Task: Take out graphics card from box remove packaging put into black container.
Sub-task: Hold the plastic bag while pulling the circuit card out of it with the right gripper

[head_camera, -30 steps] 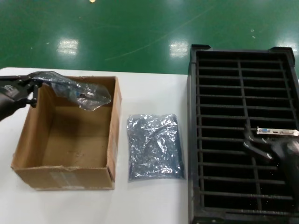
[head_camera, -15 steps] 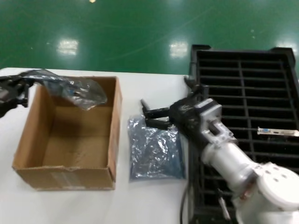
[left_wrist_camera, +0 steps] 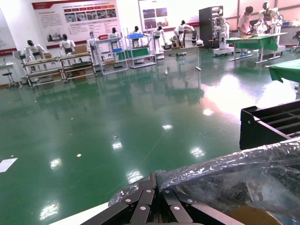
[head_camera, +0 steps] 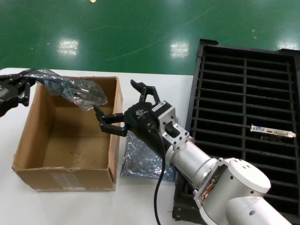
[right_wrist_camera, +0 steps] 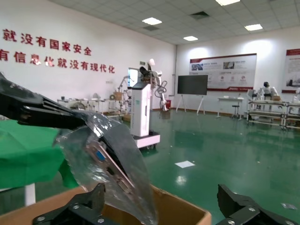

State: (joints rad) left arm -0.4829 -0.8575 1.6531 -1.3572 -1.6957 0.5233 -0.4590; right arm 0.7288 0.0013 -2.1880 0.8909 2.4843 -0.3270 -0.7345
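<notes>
the graphics card (head_camera: 79,93), wrapped in its packaging (head_camera: 58,84), hung over the far left corner of the box (head_camera: 70,140), one end pinched by the left gripper (head_camera: 26,86) above the box's left rim. the right gripper (head_camera: 123,107) hovered just past the box's right wall, fingers (head_camera: 108,123) spread wide, with a gap between their tips and the bag's loose end. another bag (head_camera: 145,159) lay partly under that arm. another card (head_camera: 273,132) sat in the black container (head_camera: 243,122), well apart.
</notes>
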